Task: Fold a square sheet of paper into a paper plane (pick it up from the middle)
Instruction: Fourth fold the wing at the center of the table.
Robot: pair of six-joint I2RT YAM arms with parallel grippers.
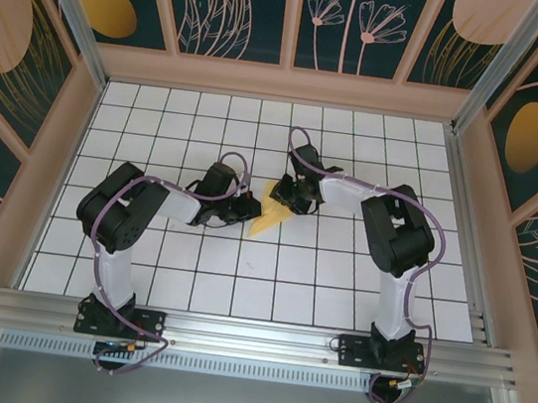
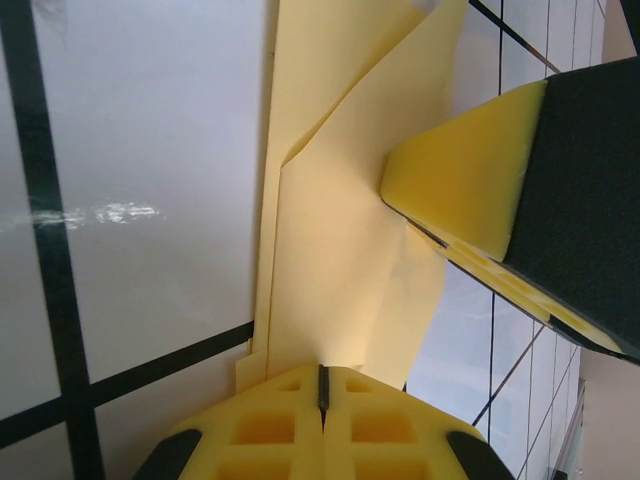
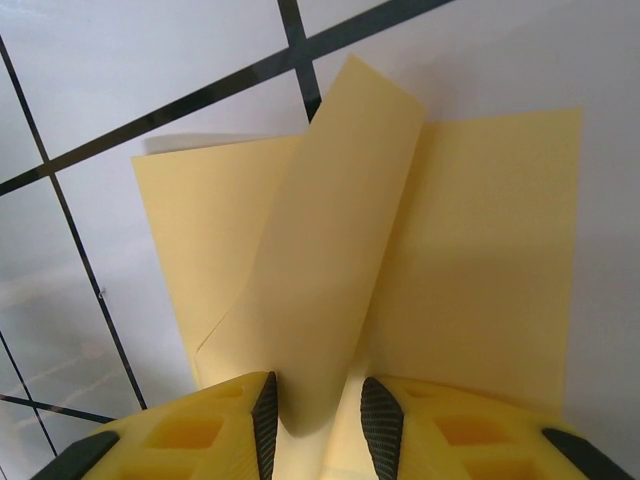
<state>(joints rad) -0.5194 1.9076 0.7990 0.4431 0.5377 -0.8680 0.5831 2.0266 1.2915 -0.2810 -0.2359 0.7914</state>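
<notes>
White gridded counter (image 1: 338, 281) bears the thin yellow square sheet of paper (image 1: 272, 217), only part-folded, no plane yet. Left gripper (image 2: 322, 375) clamps its edge; right gripper (image 3: 315, 390) gapes around a raised flap.

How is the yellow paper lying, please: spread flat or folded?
Folded: the yellow paper shows overlapping creased layers, and a raised flap sits inside the right gripper.

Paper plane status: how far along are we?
Done: the thin yellow paper sheet already carries folds and a pointed end. In hand: left gripper shut on the sheet; right gripper open around a raised flap. Remaining: that flap is not flat, and it's no narrow dart yet.
</notes>
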